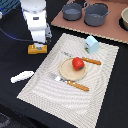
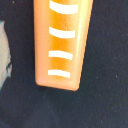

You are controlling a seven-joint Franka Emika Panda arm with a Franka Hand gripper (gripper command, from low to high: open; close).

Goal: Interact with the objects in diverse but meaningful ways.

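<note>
The place looks like a robot laboratory where a small dining scene is staged, not a real kitchen. A white robot arm (image 1: 35, 22) stands over a dark surface (image 1: 12, 60), with a blue cable (image 1: 11, 35) beside it. A striped placemat (image 1: 100, 85) carries a round tan plate (image 1: 67, 74) with a red round fruit (image 1: 77, 63), toy-like orange-handled cutlery (image 1: 77, 85) and a pale-blue house-shaped box (image 1: 91, 44). Two grey pots (image 1: 95, 14) sit on a brown board (image 1: 112, 31) behind. The things look like play props more than real tableware.
</note>
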